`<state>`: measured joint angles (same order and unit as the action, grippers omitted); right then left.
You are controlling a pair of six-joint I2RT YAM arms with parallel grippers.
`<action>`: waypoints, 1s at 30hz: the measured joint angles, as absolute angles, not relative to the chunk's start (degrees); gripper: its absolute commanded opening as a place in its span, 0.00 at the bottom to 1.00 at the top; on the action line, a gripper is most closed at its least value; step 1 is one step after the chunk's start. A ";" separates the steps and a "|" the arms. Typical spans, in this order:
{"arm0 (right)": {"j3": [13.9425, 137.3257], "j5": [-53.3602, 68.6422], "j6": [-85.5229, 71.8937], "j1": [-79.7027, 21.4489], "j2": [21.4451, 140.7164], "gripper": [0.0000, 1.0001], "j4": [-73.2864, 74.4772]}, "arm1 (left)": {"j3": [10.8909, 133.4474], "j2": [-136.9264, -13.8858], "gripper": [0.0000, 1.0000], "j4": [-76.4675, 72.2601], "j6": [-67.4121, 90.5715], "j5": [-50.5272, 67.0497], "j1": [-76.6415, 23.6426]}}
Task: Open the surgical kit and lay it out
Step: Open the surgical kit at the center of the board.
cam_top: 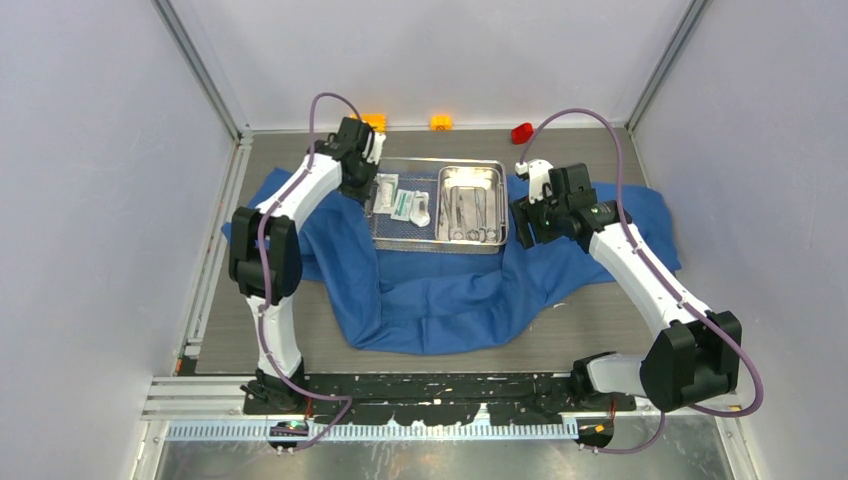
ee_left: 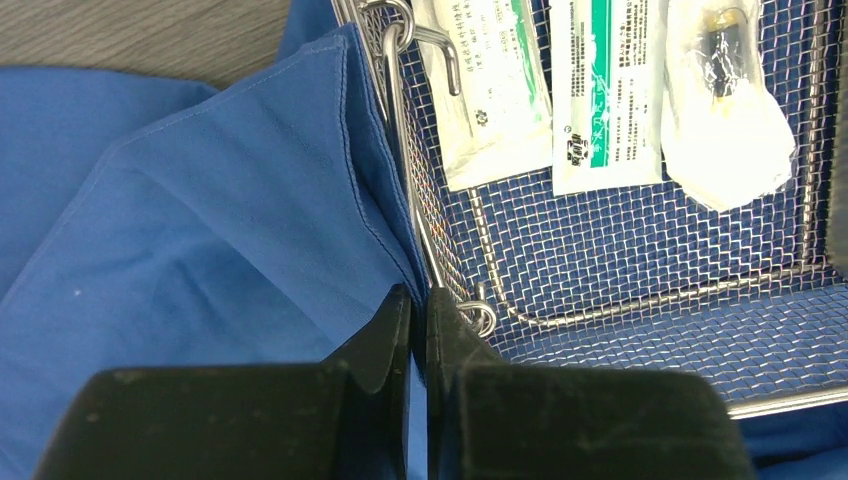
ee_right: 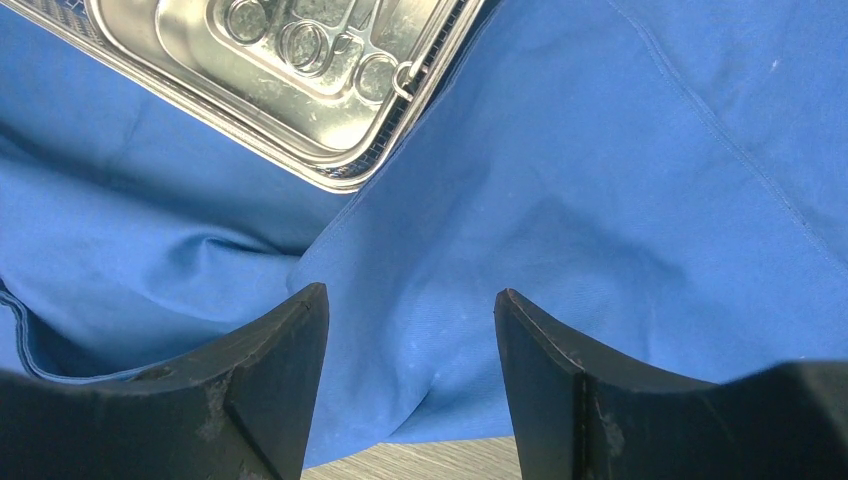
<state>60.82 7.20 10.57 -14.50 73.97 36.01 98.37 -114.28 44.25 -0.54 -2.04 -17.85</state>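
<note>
So here's where we're at. The blue cloth wrap (cam_top: 440, 300) is spread open over the middle of the desk (cam_top: 600, 330), pretty rumpled, with a big fold reaching toward the near side. Toward the back of it sits the wire-mesh basket (cam_top: 405, 233). The steel tray (cam_top: 470, 168) takes up the basket's right half, with the slim metal instruments (cam_top: 470, 215) lying in it. From up top we can't tell which is which. In the left half, three white packets (ee_left: 610, 100) lie side by side on the mesh, and the middle one has a green stripe.

Our left gripper (ee_left: 418, 300) is down at the basket's left side, clenched, jaws pressed together right at the folded hem of the cloth, just beside the basket's corner wire. The hem runs straight into the slit between the fingers, so we read it as pinching the cloth.

Our right gripper (ee_right: 410, 300) is released, jaws wide apart, over the cloth just right of the tray's corner, grasping nothing. It doesn't touch the fabric.

Along the back edge sit two orange blocks (cam_top: 375, 122) and a red block (cam_top: 521, 132), well apart from the kit.
</note>
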 measured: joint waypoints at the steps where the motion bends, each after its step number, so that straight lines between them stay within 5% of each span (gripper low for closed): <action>1: 60.82 7.20 10.57 -14.50 73.97 0.66 36.01 | 97.93 -113.84 0.00 44.10 -0.49 -1.67 -17.63; 10: 60.82 7.22 10.61 -14.50 73.97 0.66 36.01 | 92.38 -109.43 0.04 42.68 -0.45 1.15 -16.47; 30: 60.82 7.40 10.81 -14.50 74.02 0.65 36.01 | 94.00 -109.19 0.35 43.09 -0.67 3.14 -15.33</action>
